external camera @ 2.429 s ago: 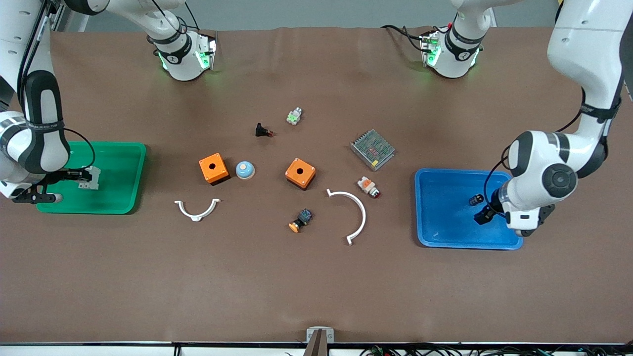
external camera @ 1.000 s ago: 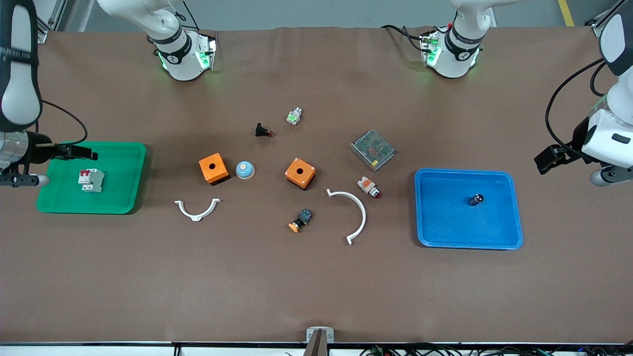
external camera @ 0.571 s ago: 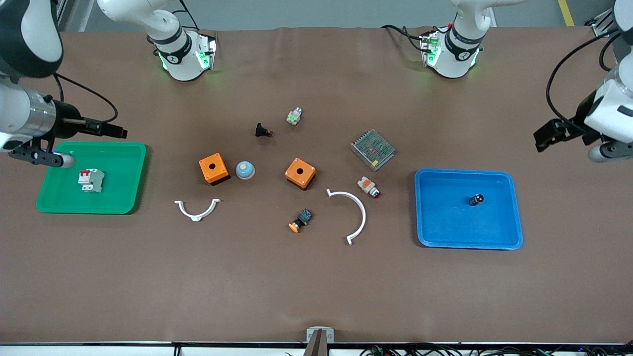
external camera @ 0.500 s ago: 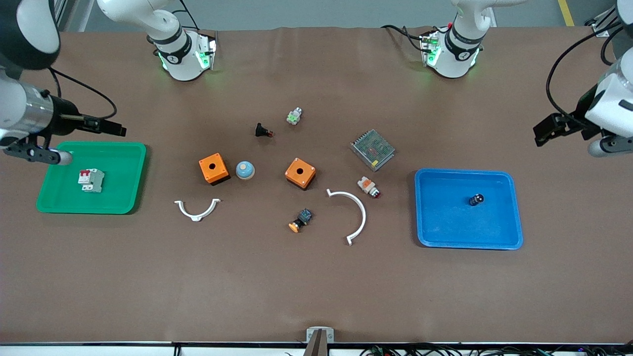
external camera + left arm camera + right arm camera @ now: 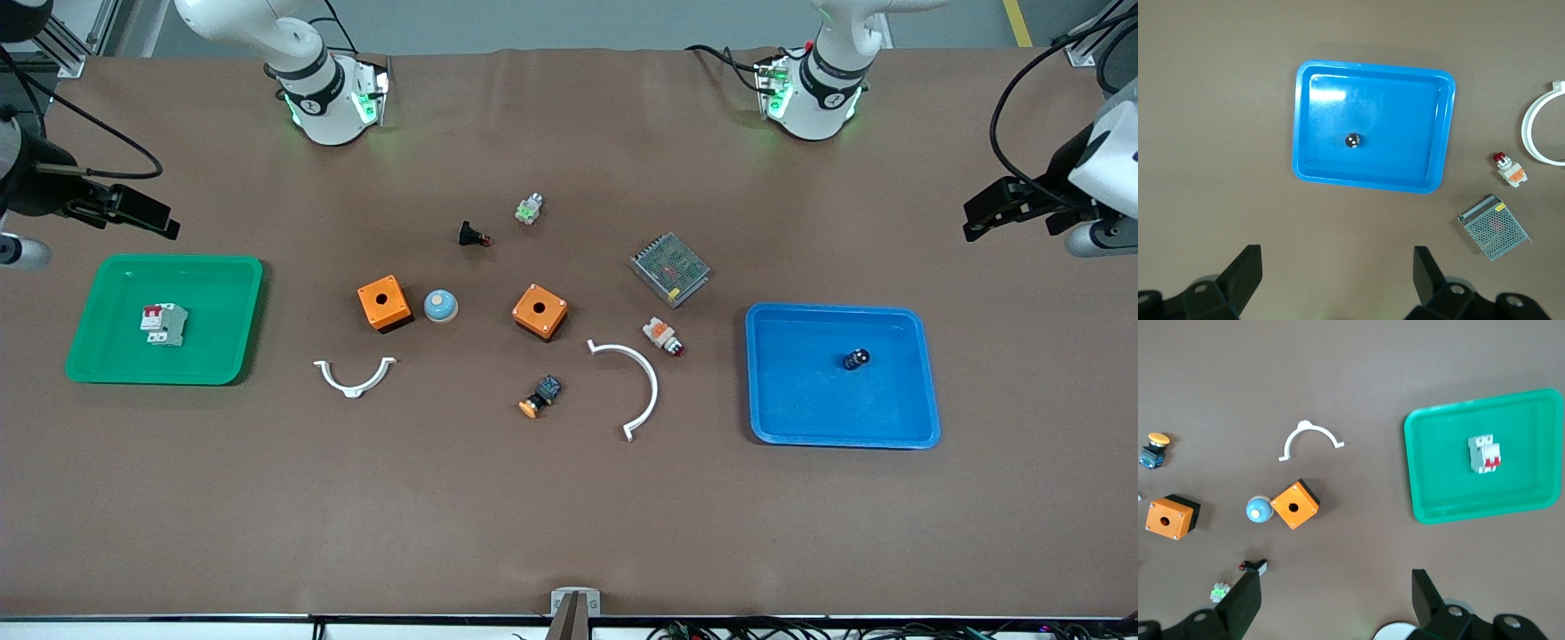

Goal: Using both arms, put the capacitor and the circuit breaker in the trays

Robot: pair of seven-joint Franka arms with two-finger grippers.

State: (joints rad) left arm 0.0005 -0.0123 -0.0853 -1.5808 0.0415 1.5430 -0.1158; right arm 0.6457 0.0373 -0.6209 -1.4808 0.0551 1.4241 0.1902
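Note:
The capacitor (image 5: 856, 359), a tiny black cylinder, stands in the blue tray (image 5: 800, 400) toward the left arm's end of the table. It also shows in the left wrist view (image 5: 1353, 140) inside that tray (image 5: 1405, 133). The white circuit breaker (image 5: 164, 324) with red levers lies in the green tray (image 5: 213, 338) toward the right arm's end, and shows in the right wrist view (image 5: 1484, 453) in its tray (image 5: 1438, 473). My left gripper (image 5: 987, 213) (image 5: 1337, 263) is open and empty, high over bare table beside the blue tray. My right gripper (image 5: 147, 213) (image 5: 1337, 587) is open and empty, high over bare table beside the green tray.
Between the trays lie two orange boxes (image 5: 384, 303) (image 5: 540, 311), a blue dome (image 5: 440, 306), two white arcs (image 5: 354, 378) (image 5: 636, 382), a mesh-covered unit (image 5: 669, 268), a white-and-orange button (image 5: 663, 336), an orange-capped button (image 5: 539, 397), a black red-tipped part (image 5: 474, 236) and a small green-white part (image 5: 529, 209).
Both grippers have let go, risen and drawn away from their trays toward the bases' side. The capacitor and the circuit breaker stay where they were set down.

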